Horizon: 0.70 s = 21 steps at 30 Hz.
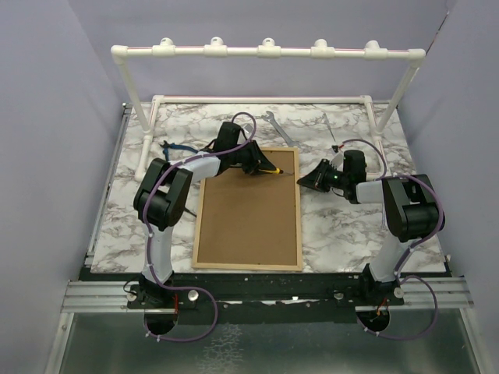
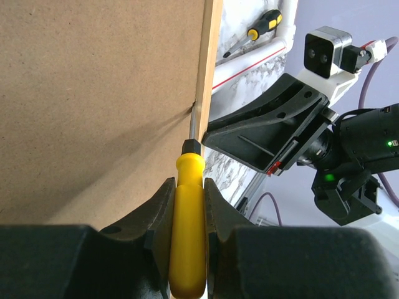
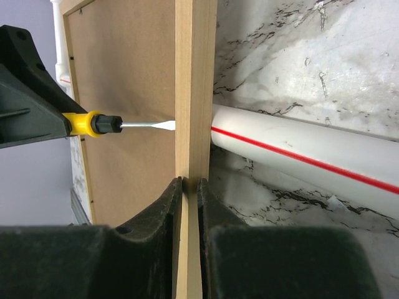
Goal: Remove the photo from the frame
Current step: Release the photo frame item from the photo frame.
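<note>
Yellow screwdriver (image 2: 189, 212) is clamped by the left end effector (image 2: 188, 184), tip at the wood edging of the frame (image 1: 248, 210), which is laid back-up on the tabletop (image 1: 343, 234) and pinched at its edge by the right end effector (image 3: 190, 182).

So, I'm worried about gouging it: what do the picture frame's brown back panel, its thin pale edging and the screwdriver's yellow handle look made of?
The brown back panel looks like fibreboard: flat matt tan, no grain. The thin pale edging looks like bare light wood, faint lengthwise grain. The yellow screwdriver handle seems smooth, slightly glossy plastic; its shaft, bright metal.
</note>
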Tool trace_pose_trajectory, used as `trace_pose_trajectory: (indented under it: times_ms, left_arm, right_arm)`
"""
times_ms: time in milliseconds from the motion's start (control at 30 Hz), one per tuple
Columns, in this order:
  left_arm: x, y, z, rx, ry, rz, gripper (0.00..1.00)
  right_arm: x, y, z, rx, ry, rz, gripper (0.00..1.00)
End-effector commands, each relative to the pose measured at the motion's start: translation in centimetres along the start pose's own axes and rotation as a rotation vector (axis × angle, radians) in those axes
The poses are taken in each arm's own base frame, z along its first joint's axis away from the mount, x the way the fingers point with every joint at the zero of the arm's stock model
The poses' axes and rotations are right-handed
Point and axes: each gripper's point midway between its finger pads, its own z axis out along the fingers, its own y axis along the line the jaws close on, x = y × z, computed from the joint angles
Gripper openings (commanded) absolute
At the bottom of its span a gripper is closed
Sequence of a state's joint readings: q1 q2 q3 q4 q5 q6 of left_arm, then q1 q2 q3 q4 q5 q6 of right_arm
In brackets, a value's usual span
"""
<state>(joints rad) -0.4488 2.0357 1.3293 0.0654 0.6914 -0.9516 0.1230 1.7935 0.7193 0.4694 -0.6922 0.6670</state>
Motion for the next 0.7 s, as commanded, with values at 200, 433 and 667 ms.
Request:
trace_pose_trajectory:
  times_ms: [200,433,667]
  left_arm:
    - [1.5,-3.7,1.5,0.077,0.018,0.059,0.0]
    - [2.4,-4.3,1.8,0.085,0.038,0.06,0.0]
    - [2.1,-4.7,0.8,0.052,0.012,0.072,0.0]
  right_arm:
    - [1.0,-0.3,0.6,-0.002,0.052,0.0,0.16]
    - [1.1,-0.3,0.6,-0.005,0.058,-0.004,0.16]
    - [0.8,-0.4,0.3,0.028,0.034,-0.002,0.15]
